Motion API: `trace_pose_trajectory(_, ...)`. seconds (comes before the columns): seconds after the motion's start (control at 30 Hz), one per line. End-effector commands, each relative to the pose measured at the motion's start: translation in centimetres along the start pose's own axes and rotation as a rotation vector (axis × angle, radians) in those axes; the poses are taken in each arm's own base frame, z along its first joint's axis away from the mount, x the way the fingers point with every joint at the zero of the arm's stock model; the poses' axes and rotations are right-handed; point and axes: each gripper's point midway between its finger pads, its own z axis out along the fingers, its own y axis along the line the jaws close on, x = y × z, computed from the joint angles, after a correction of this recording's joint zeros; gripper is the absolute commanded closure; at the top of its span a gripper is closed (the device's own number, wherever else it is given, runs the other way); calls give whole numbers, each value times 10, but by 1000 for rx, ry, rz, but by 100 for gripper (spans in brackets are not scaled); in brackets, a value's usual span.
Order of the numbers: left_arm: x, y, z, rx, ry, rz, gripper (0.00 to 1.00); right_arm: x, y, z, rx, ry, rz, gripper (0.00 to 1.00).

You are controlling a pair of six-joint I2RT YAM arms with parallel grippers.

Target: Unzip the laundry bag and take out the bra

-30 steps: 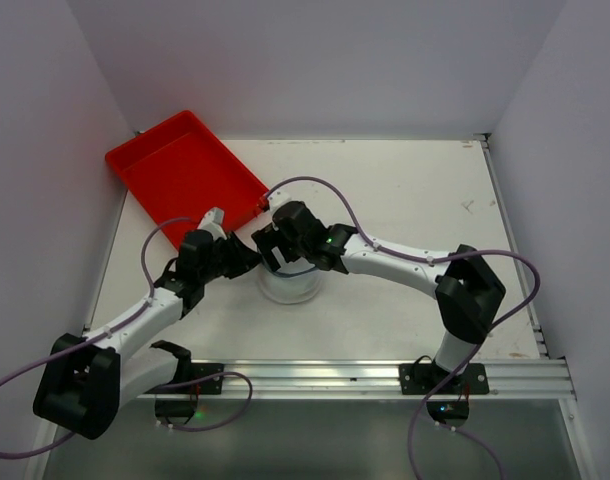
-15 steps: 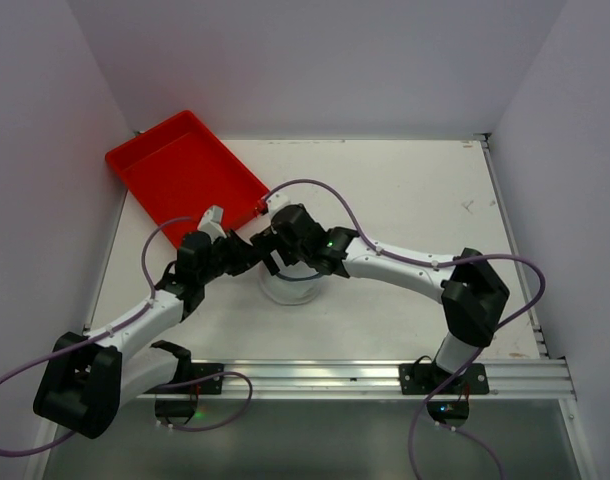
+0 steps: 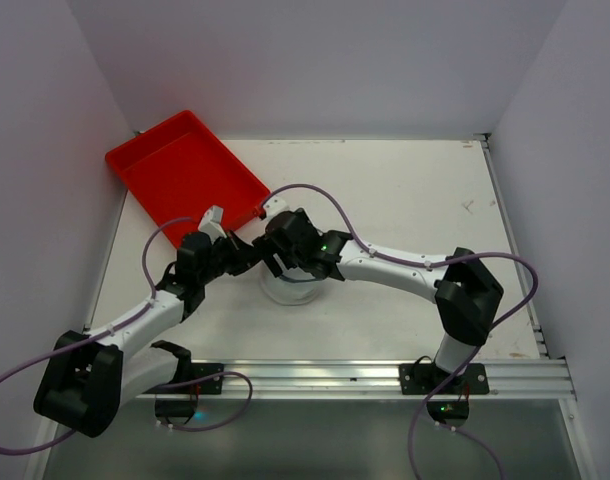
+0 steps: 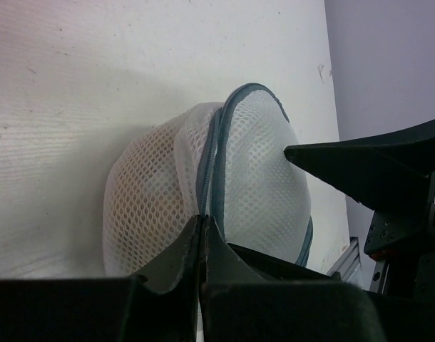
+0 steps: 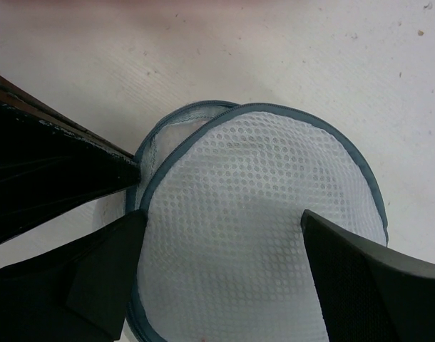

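The laundry bag (image 3: 293, 290) is a small round white mesh dome with a blue-grey zip line, in the middle of the table. It also shows in the left wrist view (image 4: 253, 178) and the right wrist view (image 5: 260, 214). My left gripper (image 3: 251, 252) is at the bag's left edge, and its tips (image 4: 201, 222) are shut on the zip line. My right gripper (image 5: 224, 274) is open over the dome with a finger (image 5: 103, 278) on either side; in the top view the right gripper (image 3: 282, 258) covers much of the bag. A beige shape (image 4: 142, 203) shows dimly through the mesh; the bra itself is hidden.
An empty red tray (image 3: 180, 170) sits at the back left, close behind both grippers. White walls close in the table on three sides. An aluminium rail (image 3: 365, 375) runs along the near edge.
My right gripper has hardly moved over the bag. The left arm has barely moved.
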Motion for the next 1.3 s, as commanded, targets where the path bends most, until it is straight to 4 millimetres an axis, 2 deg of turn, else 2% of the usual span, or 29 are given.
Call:
trace_pose_trajectory(0.0,-5,-8,2,46,-16,-3,100,-12,-5,-2,40,-21,8,12)
trace_pose_trajectory(0.03,-5,-8,2,47,-17,-3,100,-12,-6,-2,49,-23,8,20)
trace_pose_trajectory(0.1,-5,-7,2,41,-18,-3,100,-13,-9,-4,61,-27,10,31)
trace_pose_trajectory(0.13,-5,-6,1,40,-19,-1,100,-14,-12,-5,78,-31,11,41)
trace_pose_trajectory(0.23,-6,-6,1,33,-24,1,100,-17,-21,-11,114,-48,11,53)
trace_pose_trajectory(0.3,-6,-5,0,28,-25,3,100,-18,-25,-14,130,-55,15,55)
trace_pose_trajectory(0.37,-6,-6,0,31,-24,1,100,-25,-23,-21,111,-75,31,45)
trace_pose_trajectory(0.4,-5,-5,0,29,-22,-2,100,-26,-16,-24,68,-75,39,37)
trace_pose_trajectory(0.43,-5,-5,0,29,-22,-2,100,-31,-12,-29,41,-89,53,23)
trace_pose_trajectory(0.53,-3,-2,1,18,-17,-6,100,-38,2,-36,-14,-117,82,6)
trace_pose_trajectory(0.57,-3,-2,1,19,-15,-9,100,-40,6,-38,-16,-125,76,3)
trace_pose_trajectory(0.73,-1,-3,0,29,-13,-16,100,-36,9,-25,30,-90,51,1)
trace_pose_trajectory(1.07,-3,-1,-5,7,-31,-14,100,-5,-4,3,159,-9,15,1)
trace_pose_trajectory(1.17,-3,2,-7,-7,-39,-16,100,2,-13,5,214,4,14,1)
trace_pose_trajectory(1.27,-2,6,-8,-26,-41,-15,100,-1,-24,-3,259,-13,19,2)
